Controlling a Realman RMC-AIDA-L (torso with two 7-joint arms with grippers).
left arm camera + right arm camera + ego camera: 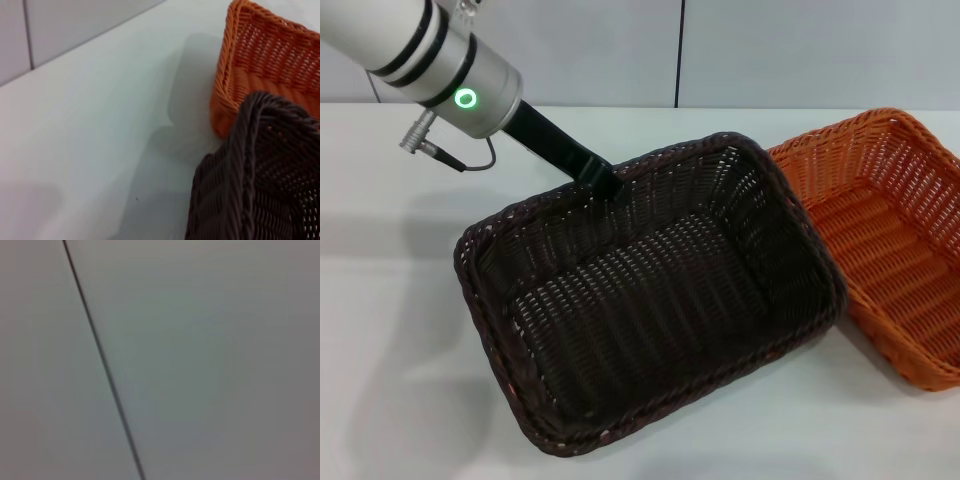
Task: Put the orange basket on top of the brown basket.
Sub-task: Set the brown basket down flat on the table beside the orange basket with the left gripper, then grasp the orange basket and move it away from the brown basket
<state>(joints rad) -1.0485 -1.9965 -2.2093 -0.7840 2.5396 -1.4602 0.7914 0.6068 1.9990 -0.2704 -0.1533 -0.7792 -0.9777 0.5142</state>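
The orange basket (885, 240) sat on the desk (390, 330) at the far right, its near-left side touching or slightly under the brown basket (650, 290), which filled the middle and looked tipped up. Your left tool (603, 181) was at the brown basket's far rim; whether it was wide, narrow or holding that rim, I could not tell. The right tool was out of view. You probably needed to settle the brown basket flat and apart from the orange one first, so the orange basket could then be lifted cleanly and lowered square into it.
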